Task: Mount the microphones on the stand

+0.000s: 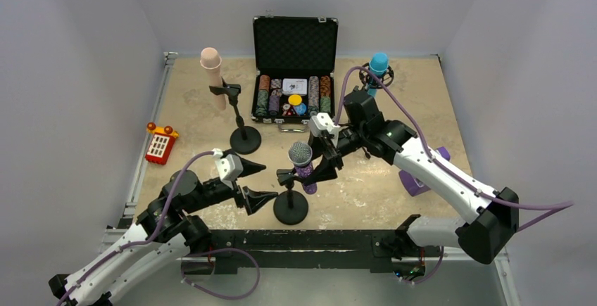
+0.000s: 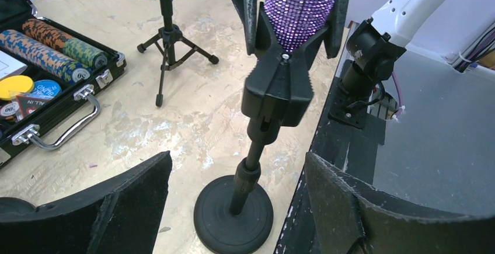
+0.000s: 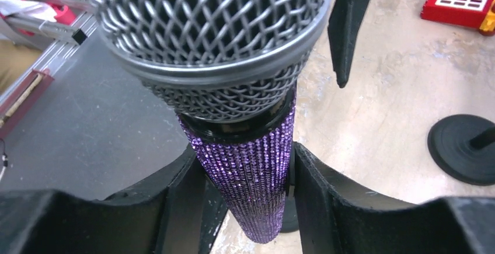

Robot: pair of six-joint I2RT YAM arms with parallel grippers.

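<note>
A purple rhinestone microphone with a silver mesh head stands upright in the clip of the near black round-base stand. My right gripper is shut on its purple body, one finger on each side. My left gripper is open and empty just left of the stand; in its wrist view its fingers flank the pole and base without touching. A beige microphone sits on a second stand at the back left. A blue microphone sits on a tripod at the back right.
An open poker-chip case lies at the back centre. A red toy is at the left edge. A purple object lies under the right arm. The second stand's base and the tripod legs are nearby.
</note>
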